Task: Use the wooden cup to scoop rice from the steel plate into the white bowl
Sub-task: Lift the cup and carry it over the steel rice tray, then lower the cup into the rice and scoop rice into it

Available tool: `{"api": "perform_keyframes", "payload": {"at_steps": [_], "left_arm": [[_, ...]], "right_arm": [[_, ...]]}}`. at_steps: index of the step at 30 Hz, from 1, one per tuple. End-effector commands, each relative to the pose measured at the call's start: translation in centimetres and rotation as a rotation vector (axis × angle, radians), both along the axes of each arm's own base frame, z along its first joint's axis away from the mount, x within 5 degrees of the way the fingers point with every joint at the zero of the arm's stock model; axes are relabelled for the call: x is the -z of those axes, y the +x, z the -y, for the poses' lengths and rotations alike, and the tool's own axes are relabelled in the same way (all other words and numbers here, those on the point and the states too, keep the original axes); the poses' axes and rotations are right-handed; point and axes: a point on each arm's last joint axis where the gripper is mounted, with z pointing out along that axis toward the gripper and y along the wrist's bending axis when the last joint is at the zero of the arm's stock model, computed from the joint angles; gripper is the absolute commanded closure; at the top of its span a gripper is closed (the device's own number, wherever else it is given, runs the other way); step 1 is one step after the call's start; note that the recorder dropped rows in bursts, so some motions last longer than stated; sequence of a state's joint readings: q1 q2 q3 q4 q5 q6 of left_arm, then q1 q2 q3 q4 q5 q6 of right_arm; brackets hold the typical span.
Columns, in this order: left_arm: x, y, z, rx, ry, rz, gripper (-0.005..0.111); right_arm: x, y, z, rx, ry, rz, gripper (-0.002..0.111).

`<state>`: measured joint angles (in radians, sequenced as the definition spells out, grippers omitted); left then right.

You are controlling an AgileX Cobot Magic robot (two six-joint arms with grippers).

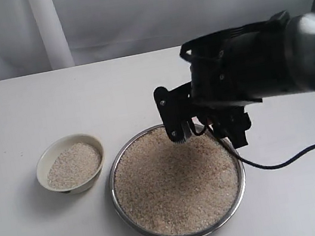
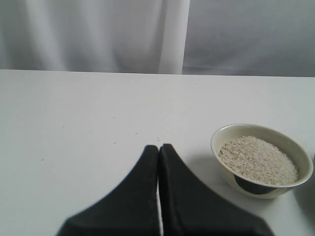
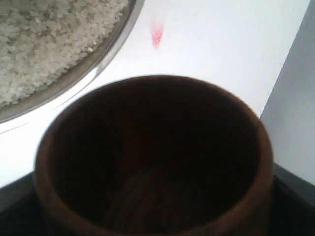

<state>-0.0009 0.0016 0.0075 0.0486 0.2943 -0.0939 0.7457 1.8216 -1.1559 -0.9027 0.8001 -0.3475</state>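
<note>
The wooden cup (image 3: 156, 83) fills the right wrist view, reddish-brown, its dark inside showing no rice. My right gripper (image 1: 207, 125) is shut on it and hangs over the far rim of the steel plate (image 1: 114, 179); in the exterior view the arm hides the cup. The plate is heaped with rice (image 1: 177, 178), and its rim (image 3: 101, 61) and grains (image 3: 44, 39) show beside the cup. The white bowl (image 1: 48, 158) stands left of the plate, partly filled with rice (image 1: 73, 165). My left gripper (image 2: 158, 147) is shut with nothing in it, well above the table, the bowl (image 2: 222, 160) to one side.
A black cable (image 1: 297, 158) trails from the right arm across the table beside the plate. A small red mark (image 3: 156, 35) lies on the white table beyond the plate's rim. A pale curtain hangs behind the table's far edge.
</note>
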Motion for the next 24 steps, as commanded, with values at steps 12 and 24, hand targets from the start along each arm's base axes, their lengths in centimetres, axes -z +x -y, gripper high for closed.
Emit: {"api": "perform_keyframes", "payload": {"at_steps": [12, 24], "left_arm": [[-0.3, 0.0, 0.0, 0.004, -0.007, 0.019, 0.107], [-0.3, 0.0, 0.0, 0.004, -0.007, 0.019, 0.107]], "right_arm": [[4.1, 0.2, -5.0, -0.128, -0.255, 0.080, 0.108], [5.4, -0.1, -6.0, -0.229, -0.367, 0.061, 0.108]]}}
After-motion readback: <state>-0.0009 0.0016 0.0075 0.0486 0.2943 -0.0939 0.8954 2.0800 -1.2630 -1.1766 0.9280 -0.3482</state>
